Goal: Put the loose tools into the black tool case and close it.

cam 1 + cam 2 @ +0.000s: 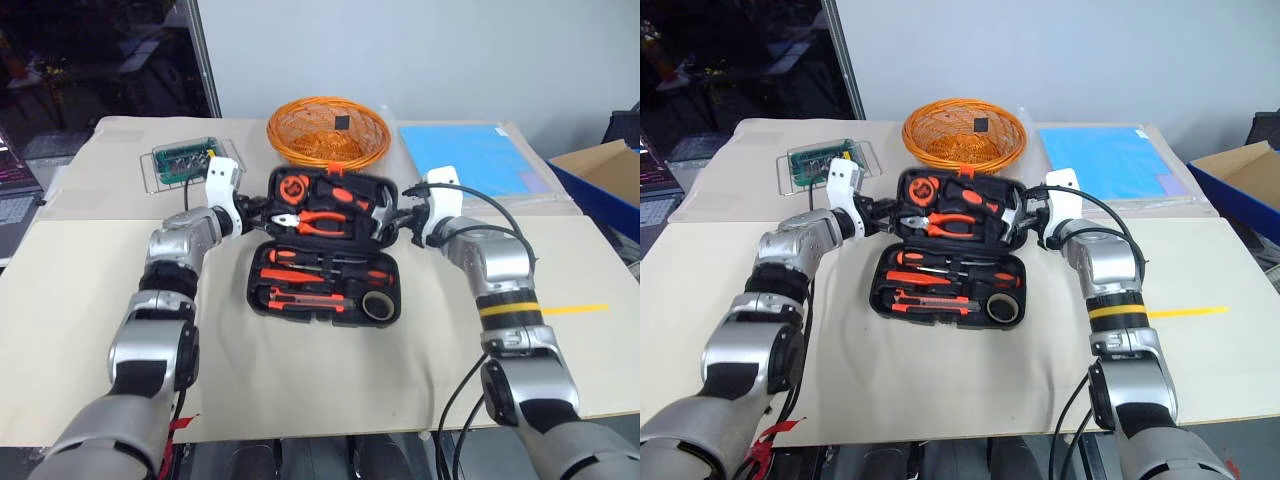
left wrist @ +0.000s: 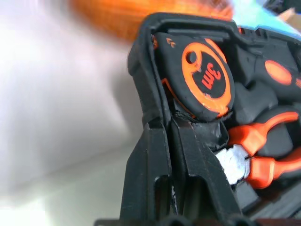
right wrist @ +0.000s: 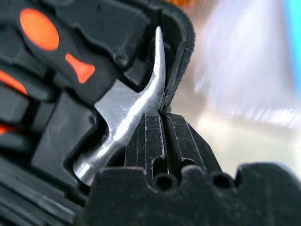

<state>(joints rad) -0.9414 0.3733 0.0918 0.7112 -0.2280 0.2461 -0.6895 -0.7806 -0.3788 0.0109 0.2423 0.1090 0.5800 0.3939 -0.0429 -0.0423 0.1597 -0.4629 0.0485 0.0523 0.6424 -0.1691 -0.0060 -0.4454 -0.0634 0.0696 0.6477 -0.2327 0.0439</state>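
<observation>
Lying open in the middle of the table (image 1: 90,290), the black tool case (image 1: 324,248) shows both halves, and the far half is tilted up a little between the two arms. At the far left of the table is a clear box with a green bit set (image 1: 185,160). The left end effector (image 1: 878,213) is at the left edge of the far half; in the left wrist view its two black fingers (image 2: 188,165) are closed on the rim of the case, just beside the tape measure (image 2: 204,77) and the orange-handled pliers (image 2: 263,150). In the near half the loose tools (image 1: 310,280) lie in their recesses, with a roll of tape (image 1: 377,305) at the right end. Behind the case stands an orange wicker basket (image 1: 328,133). The right end effector (image 1: 1025,222) is at the right edge of the far half, its fingers (image 3: 181,141) closed on the rim next to the hammer head (image 3: 131,110). A blue sheet (image 1: 470,152) lies at the far right.
</observation>
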